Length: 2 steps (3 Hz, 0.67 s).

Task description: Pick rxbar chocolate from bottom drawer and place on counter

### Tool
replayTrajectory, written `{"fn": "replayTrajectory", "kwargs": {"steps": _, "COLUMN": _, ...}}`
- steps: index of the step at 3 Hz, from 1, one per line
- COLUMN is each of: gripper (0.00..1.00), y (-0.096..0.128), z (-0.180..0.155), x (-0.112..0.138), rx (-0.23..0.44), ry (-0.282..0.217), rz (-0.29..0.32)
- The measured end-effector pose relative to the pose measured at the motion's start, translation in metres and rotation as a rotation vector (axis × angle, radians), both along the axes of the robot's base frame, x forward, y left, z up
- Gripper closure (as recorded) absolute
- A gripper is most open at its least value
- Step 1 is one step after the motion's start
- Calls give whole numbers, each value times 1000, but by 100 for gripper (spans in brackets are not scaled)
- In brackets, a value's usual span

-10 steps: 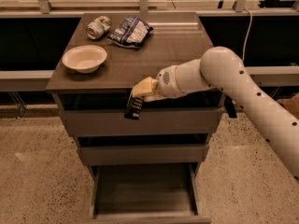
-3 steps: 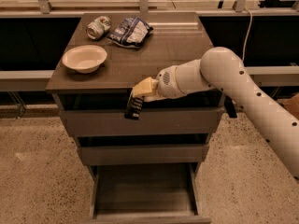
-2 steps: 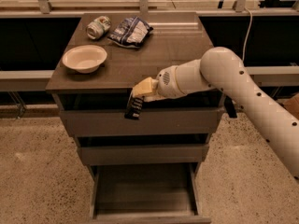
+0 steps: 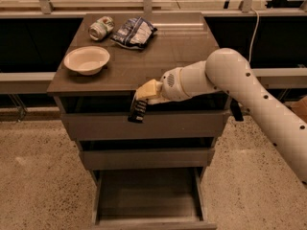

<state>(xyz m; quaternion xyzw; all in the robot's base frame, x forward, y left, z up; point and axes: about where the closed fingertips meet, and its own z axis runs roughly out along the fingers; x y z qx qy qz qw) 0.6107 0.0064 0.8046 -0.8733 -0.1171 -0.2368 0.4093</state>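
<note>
Nothing has visibly moved over the last few seconds. The cream-fingered two-finger gripper [image 4: 142, 96] sits where it did in the earlier views, at the 6 o'clock edge of the glossy brown-grey counter [image 4: 163, 56]. Its fingers pinch the top end of the slim black-wrapped rxbar chocolate [image 4: 137, 109]. The bar hangs below the counter lip, in front of the top drawer [image 4: 182, 124], and is not yet over the slab. The wide grey-brown bottom drawer [image 4: 148, 221] stands pulled out with no bar visible inside. The pick therefore looks done, this pause falls mid-carry, and the placing is still to do. On the counter, the cream round bowl [image 4: 87, 60] at 9 o'clock, the crushed metal can [image 4: 101, 28] at 11 and the blue-white crinkled snack bag [image 4: 134, 31] at 12 lie as before.
</note>
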Motion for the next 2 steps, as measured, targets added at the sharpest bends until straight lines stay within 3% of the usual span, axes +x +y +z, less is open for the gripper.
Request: {"fn": "replayTrajectory", "kwargs": {"steps": 2, "gripper": 100, "y": 0, "z": 0, "x": 0, "rx": 0, "ry": 0, "rz": 0}}
